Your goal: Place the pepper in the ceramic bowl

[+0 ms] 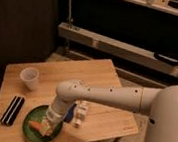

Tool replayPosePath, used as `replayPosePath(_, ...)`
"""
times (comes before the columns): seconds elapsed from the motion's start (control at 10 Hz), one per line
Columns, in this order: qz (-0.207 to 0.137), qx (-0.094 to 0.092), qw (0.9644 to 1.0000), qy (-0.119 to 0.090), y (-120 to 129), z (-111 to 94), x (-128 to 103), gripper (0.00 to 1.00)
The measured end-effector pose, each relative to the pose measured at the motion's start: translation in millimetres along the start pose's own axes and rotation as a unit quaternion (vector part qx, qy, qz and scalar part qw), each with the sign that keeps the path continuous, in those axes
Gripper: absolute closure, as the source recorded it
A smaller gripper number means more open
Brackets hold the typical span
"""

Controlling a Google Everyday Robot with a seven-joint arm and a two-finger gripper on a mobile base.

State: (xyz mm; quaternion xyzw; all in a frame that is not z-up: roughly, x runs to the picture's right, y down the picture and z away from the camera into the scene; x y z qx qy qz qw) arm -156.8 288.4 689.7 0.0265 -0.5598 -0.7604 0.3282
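Observation:
The ceramic bowl (pixel 30 117), a wide shallow green dish, sits on the wooden table near its front left corner. The pepper (pixel 35 126), small and orange-red, lies inside the bowl on its left half. My gripper (pixel 49 126) points down into the bowl just right of the pepper, close beside it. The white arm reaches in from the right and covers the bowl's right side.
A small white cup (pixel 29 78) stands behind the bowl at the table's left. A flat black object (pixel 12 110) lies left of the bowl. Small white and blue boxes (pixel 79 112) stand just right of my gripper. The table's front edge (pixel 71 141) is close to the bowl.

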Motion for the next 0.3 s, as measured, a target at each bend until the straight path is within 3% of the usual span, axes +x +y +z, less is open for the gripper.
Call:
replayPosePath(0.1,0.019,-0.001,0.9998,0.007,4.0,-0.5,-5.3,0.20)
replayPosePath(0.3,0.019,0.000,0.9998,0.007,2.9,0.2,-4.7,0.20)
